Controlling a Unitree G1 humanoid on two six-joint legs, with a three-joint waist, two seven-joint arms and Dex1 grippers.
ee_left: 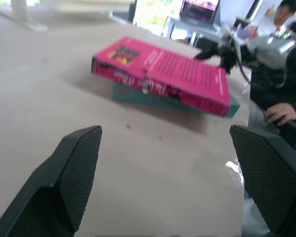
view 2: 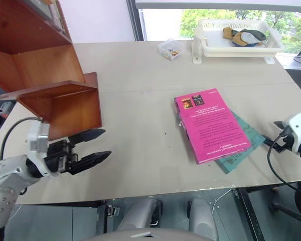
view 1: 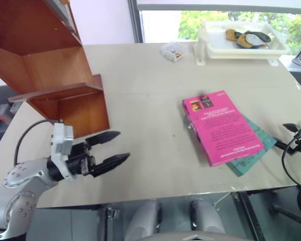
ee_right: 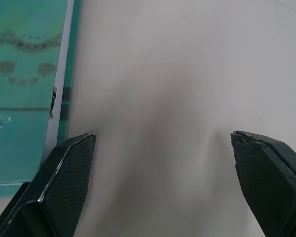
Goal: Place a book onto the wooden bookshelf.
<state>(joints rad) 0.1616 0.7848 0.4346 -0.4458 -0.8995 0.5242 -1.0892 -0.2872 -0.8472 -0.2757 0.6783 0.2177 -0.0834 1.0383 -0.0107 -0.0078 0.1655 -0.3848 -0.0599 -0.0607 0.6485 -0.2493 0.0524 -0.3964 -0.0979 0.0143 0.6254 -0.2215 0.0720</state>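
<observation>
The bright pink book [view 1: 220, 126] lies back cover up on the right half of the table, resting on top of a teal-green book [view 1: 253, 150]. The wooden bookshelf [view 1: 45, 65] stands at the table's far left. My left gripper [view 1: 124, 145] hovers open in front of the shelf's lower corner, pointing level toward the pink book [ee_left: 163, 74], well short of it. My right gripper [view 1: 282, 135] is at the table's right edge, just beyond the teal book's corner [ee_right: 24, 89]. It is open, with bare table between its fingers [ee_right: 64, 177].
A white basket [view 1: 241, 45] with a few items stands at the far right of the beige table [view 1: 140, 100], a small clear box [view 1: 173, 51] beside it. A person [ee_left: 286, 15] sits beyond the table's right side. The table's near edge runs just below both grippers.
</observation>
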